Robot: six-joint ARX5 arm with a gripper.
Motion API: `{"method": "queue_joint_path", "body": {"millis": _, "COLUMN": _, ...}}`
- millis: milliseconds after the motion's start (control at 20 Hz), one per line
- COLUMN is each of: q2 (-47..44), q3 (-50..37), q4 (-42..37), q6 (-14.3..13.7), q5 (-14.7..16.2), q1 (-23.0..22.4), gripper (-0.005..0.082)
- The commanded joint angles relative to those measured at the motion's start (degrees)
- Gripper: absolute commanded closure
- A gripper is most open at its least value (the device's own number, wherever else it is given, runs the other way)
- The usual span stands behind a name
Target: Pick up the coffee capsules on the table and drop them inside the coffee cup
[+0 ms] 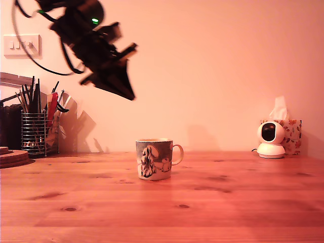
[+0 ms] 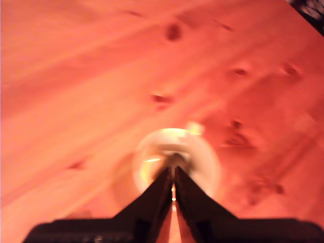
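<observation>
- we are holding our gripper [image 1: 126, 93] high in the air, above the coffee cup [image 1: 154, 159] and a bit toward the exterior view's left.
- in the wrist view our gripper [image 2: 173, 174] is pointing down at the open mouth of the coffee cup [image 2: 202, 164], but we are moving up and away from it.
- the two jaws are sitting almost together, with only a thin crack of light between them.
- we are not seeing a capsule between them in either view. the pictures are blurry, so we cannot tell if a small one is hiding at the tips.
- the coffee cup is standing upright on the table [image 1: 228, 207], about midway between its left and right edges in the exterior view, with its handle toward that view's right.
- we are not seeing any coffee capsule lying on the table, and we cannot tell what is inside the cup.
- a wire holder full of pens [image 1: 36, 129] is sitting near the back left corner in the exterior view, and a small white camera [image 1: 271, 140] with a tissue box [image 1: 291, 132] is near the back right corner. they are well apart from the cup, so they are not in our way.
- we are guessing the next job is a look for another capsule.
</observation>
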State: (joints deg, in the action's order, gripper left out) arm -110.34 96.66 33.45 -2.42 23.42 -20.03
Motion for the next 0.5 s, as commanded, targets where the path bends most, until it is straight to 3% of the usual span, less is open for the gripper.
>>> {"method": "queue_joint_path", "body": {"millis": 0, "q2": 2.6, "q3": -0.76, "q4": -0.2, "q6": -0.59, "q5": -0.02, "q1": -0.11, "gripper": 0.0789}}
{"method": "queue_joint_path", "body": {"millis": 450, "q2": 17.73, "q3": -17.05, "q4": -9.51, "q6": -0.15, "q5": -2.34, "q1": 4.74, "gripper": 0.0789}}
